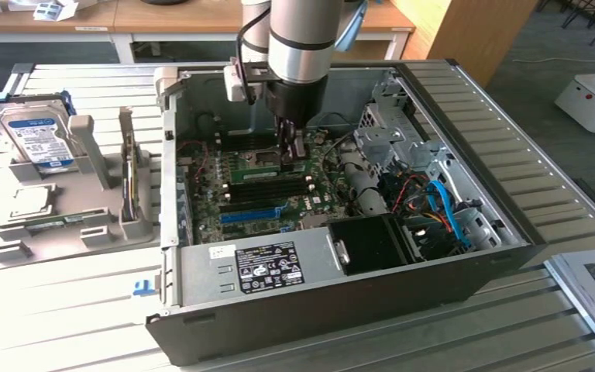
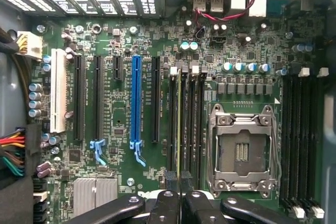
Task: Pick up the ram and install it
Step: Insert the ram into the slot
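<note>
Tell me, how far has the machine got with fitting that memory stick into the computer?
Done: the pick-up. The gripper is shut on the memory stick, inside the open computer case. In hand: the stick stands edge-on along the black memory slots beside the processor socket. Left: it is not released yet; whether it is pressed home I cannot tell.

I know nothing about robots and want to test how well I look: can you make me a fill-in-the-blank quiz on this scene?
1. The tool grips the ____ edge-on.
2. It holds it over the motherboard inside an open computer ____.
3. The hard drive stands outside, on the exterior view's ____.
Missing words: ram; case; left.
</note>
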You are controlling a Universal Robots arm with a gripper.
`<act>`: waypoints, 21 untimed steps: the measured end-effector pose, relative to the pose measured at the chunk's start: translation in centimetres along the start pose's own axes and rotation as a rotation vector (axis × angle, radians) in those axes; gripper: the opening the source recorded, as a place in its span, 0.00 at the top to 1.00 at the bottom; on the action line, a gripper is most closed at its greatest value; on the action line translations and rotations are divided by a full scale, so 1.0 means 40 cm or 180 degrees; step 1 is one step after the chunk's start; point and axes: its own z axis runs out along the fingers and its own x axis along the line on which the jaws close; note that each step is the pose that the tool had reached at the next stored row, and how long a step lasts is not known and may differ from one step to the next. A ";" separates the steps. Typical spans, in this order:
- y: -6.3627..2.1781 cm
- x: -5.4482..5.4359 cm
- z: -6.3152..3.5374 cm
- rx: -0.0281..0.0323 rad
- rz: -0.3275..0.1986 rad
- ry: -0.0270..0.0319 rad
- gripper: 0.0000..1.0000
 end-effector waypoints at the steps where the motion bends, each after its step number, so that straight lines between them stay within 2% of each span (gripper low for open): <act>1: 0.000 0.000 0.003 0.0000 0.0000 0.0000 0.88; 13: 0.000 0.000 0.032 0.0000 0.0000 0.0000 0.88; 21: -0.001 0.000 0.033 0.0000 0.0000 0.0000 0.88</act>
